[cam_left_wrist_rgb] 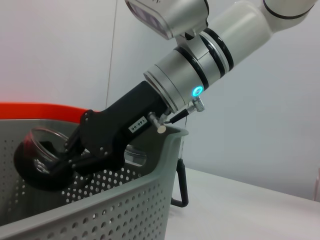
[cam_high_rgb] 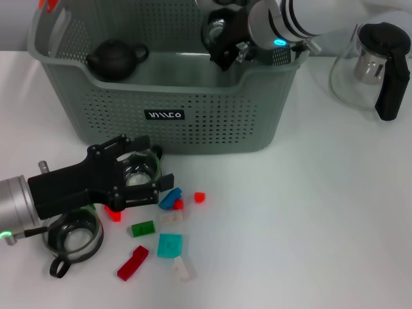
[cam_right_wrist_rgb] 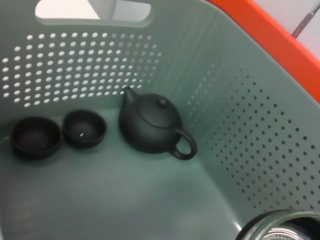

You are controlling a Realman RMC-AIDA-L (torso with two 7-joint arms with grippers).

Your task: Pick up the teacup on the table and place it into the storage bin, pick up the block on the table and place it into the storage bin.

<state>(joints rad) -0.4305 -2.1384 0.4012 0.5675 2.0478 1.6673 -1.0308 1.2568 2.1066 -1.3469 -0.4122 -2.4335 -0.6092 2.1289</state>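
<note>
The grey-green storage bin (cam_high_rgb: pixel 212 129) stands at the back of the table. My right gripper (cam_high_rgb: pixel 219 42) is over the bin's right side, shut on a glass teacup (cam_high_rgb: pixel 214 29) with a dark base. The left wrist view shows that gripper (cam_left_wrist_rgb: pixel 52 162) holding the teacup (cam_left_wrist_rgb: pixel 37 157) just inside the bin's rim (cam_left_wrist_rgb: pixel 125 200). The cup's rim (cam_right_wrist_rgb: pixel 280 227) shows in the right wrist view. My left gripper (cam_high_rgb: pixel 151 170) is open, raised in front of the bin, its fingers above a second glass teacup (cam_high_rgb: pixel 138 174). Several small blocks lie beside it, among them a blue one (cam_high_rgb: pixel 170 197).
The bin holds a dark teapot (cam_right_wrist_rgb: pixel 152 122) and two small dark cups (cam_right_wrist_rgb: pixel 35 137). A third glass cup (cam_high_rgb: pixel 74 235) sits under my left arm. Red (cam_high_rgb: pixel 132 262), green (cam_high_rgb: pixel 143 228) and teal (cam_high_rgb: pixel 169 245) blocks lie near the front. A glass jug (cam_high_rgb: pixel 373 64) stands back right.
</note>
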